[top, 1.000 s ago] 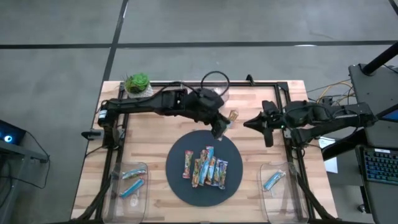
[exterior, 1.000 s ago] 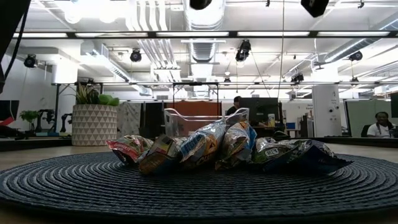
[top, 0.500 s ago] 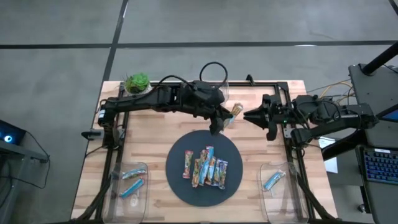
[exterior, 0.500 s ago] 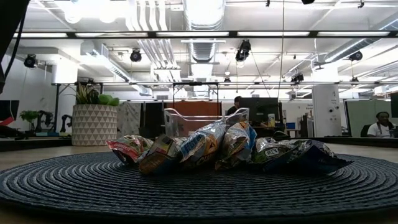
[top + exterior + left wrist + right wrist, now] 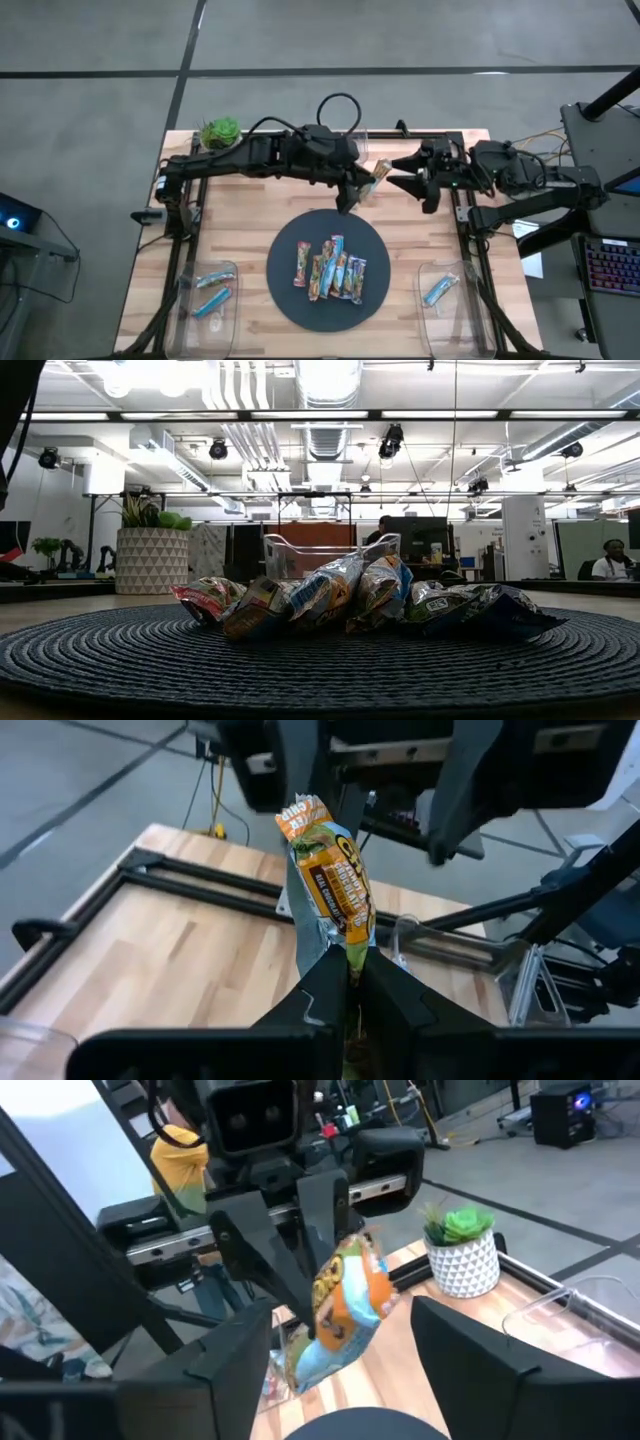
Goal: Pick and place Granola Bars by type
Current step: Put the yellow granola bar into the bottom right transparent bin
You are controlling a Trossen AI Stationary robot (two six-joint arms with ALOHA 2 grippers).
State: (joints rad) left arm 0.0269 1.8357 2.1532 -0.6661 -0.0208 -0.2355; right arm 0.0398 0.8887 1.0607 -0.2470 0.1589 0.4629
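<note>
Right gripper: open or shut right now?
Open. Right gripper has its dark fingers spread either side of the orange-and-blue wrapped granola bar, which the left gripper pinches.

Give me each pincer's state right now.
Left pincer: shut on an orange-and-blue granola bar.
Right pincer: open, its fingers either side of that bar, not gripping.

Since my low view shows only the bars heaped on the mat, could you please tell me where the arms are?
Observer: The left pincer is shut on an orange-labelled granola bar, held in the air beyond the mat.
Operator: And the right arm?
Observer: The right pincer is open, right at that bar's free end.
Operator: Is anything sorted yet?
Observer: One blue bar lies in the right bin; two bars lie in the left bin.
</note>
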